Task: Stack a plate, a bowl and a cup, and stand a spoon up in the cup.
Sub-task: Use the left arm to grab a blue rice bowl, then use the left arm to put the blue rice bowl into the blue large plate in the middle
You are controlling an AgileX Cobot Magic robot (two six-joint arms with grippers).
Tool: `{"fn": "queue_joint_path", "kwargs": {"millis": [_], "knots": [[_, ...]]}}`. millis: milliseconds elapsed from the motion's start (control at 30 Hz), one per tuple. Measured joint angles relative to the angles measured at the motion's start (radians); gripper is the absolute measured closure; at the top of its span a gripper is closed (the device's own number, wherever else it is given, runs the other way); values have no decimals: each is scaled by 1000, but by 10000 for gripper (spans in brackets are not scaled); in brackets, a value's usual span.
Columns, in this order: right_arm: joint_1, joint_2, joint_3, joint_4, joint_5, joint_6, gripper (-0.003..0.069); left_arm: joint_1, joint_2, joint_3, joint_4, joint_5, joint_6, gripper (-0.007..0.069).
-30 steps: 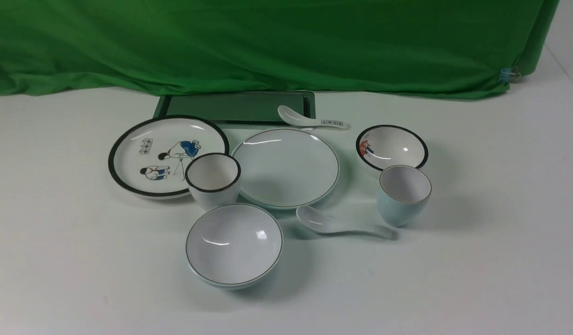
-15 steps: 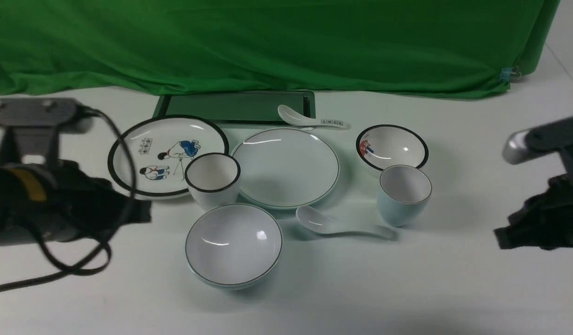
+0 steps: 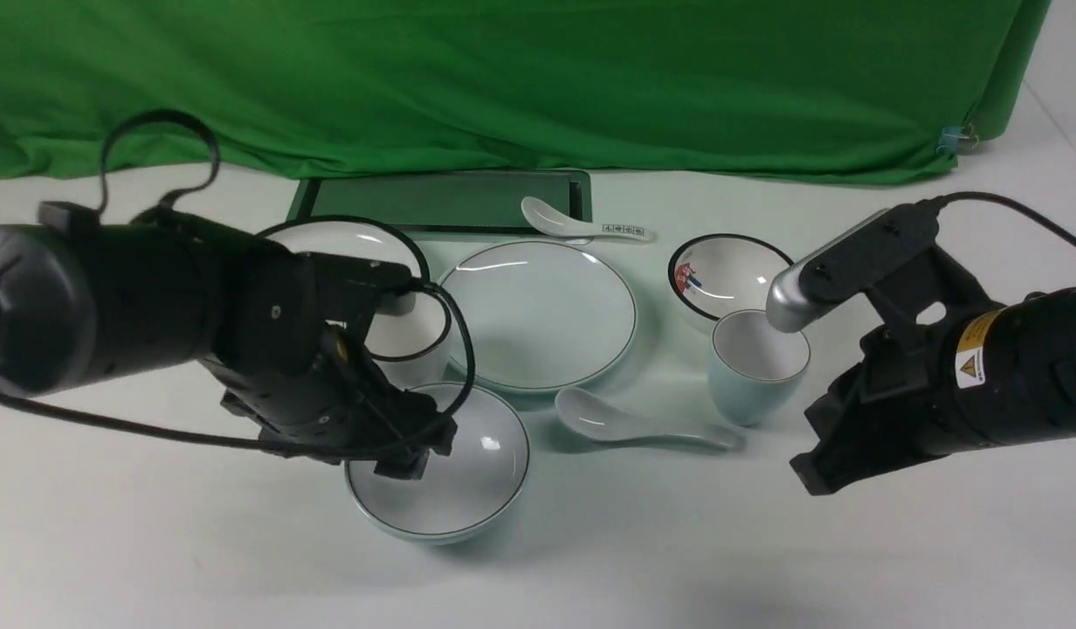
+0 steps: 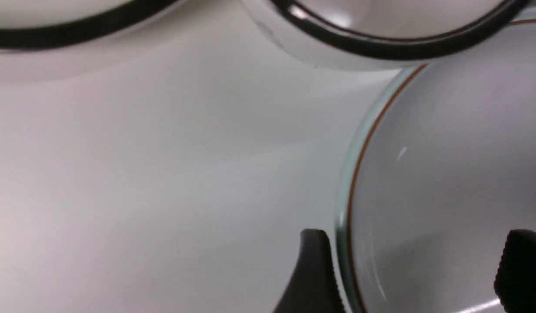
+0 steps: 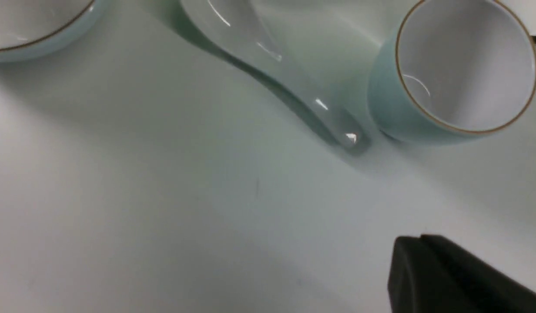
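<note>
The plain plate lies in the middle of the table. In front of it stands the plain bowl. My left gripper is open and straddles the bowl's left rim, one finger outside and the other over the inside, touching nothing that I can see. The pale blue cup stands upright at the right, with the plain white spoon lying beside it. My right gripper is shut and empty, hovering to the right of the cup and in front of it.
A black-rimmed cartoon plate and a black-rimmed white cup sit behind my left arm. A small black-rimmed bowl stands behind the blue cup. A marked spoon rests on a dark green tray before the green cloth.
Both arms have come into view from the sides and moved in toward the dishes. My left gripper has opened over the bowl's rim. No dish has moved.
</note>
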Motion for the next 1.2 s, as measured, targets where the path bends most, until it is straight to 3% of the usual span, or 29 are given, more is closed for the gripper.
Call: {"fn": "queue_joint_path", "kwargs": {"millis": [233, 300, 533, 900, 1100, 1200], "knots": [[0, 0, 0, 0, 3, 0, 623, 0, 40, -8, -37, -3, 29, 553], [0, 0, 0, 0, 3, 0, 622, 0, 15, -13, -115, 17, 82, 614], [0, 0, 0, 0, 3, 0, 617, -1, -28, -116, -279, 152, 243, 636], [0, 0, 0, -1, 8, 0, 611, -1, 199, -644, 4, 137, 229, 636], [0, 0, 0, -1, 7, 0, 529, 16, 412, -836, 63, 211, 224, 636], [-2, 0, -6, -1, 17, 40, 435, 18, 482, -888, 63, 222, 223, 636]]}}
